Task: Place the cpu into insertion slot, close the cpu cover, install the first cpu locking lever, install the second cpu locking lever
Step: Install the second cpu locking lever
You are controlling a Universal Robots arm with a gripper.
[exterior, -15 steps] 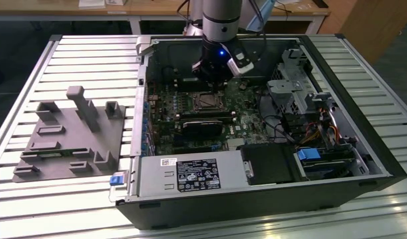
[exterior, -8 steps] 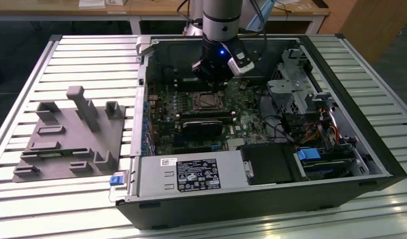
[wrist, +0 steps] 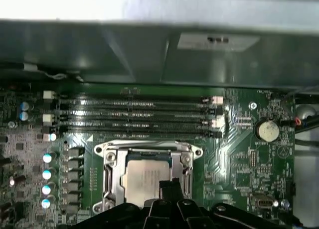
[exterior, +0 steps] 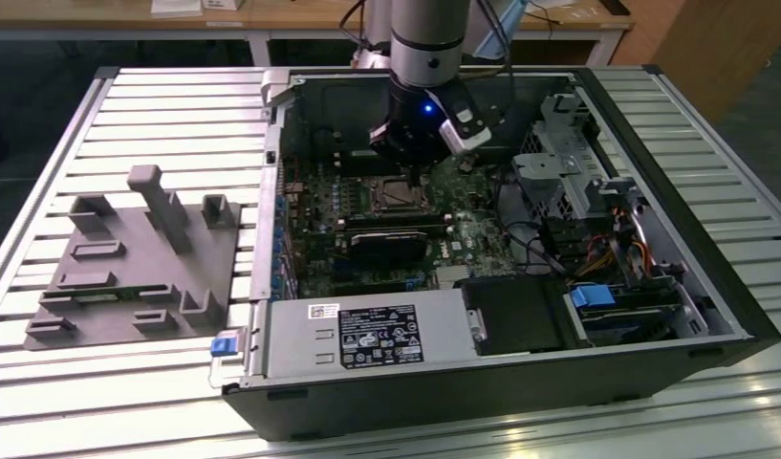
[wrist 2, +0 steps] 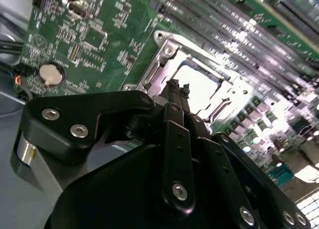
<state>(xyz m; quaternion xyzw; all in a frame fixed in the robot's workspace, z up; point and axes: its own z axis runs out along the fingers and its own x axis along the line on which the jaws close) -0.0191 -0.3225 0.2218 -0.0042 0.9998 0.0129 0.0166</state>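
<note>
The robot arm reaches down into an open computer case (exterior: 696, 316) that lies on a slatted metal table (exterior: 161, 105); the gripper (exterior: 423, 158) hangs low over the green motherboard (exterior: 320, 206), just above the insertion slot (exterior: 397, 194).

In the first wrist view the cpu (wrist: 144, 175) lies flat inside the insertion slot (wrist: 112, 176); it is a square chip, so it has no long side, and its dull silver top faces up; its edges line up with the edges of the slot and run the same way as the long black memory slots (wrist: 134, 116) near it. The cpu cover (wrist: 147, 150) is a shiny metal frame that sits around the chip, and the chip shows through its window.

In the second wrist view the gripper (wrist 2: 178, 88) has its two thin black fingers (wrist 2: 173, 97) pressed close together with nothing between them; the tips hang right over the bright top of the cpu (wrist 2: 199, 87), and I cannot tell if they touch it. A round silver coin battery (wrist 2: 51, 74) sits on the board off to one side.

On the table, at the exterior view's left, a grey plastic holder (exterior: 135, 263) with posts stands well apart from the case; a silver power supply box (exterior: 364, 335) fills the near end of the case.
</note>
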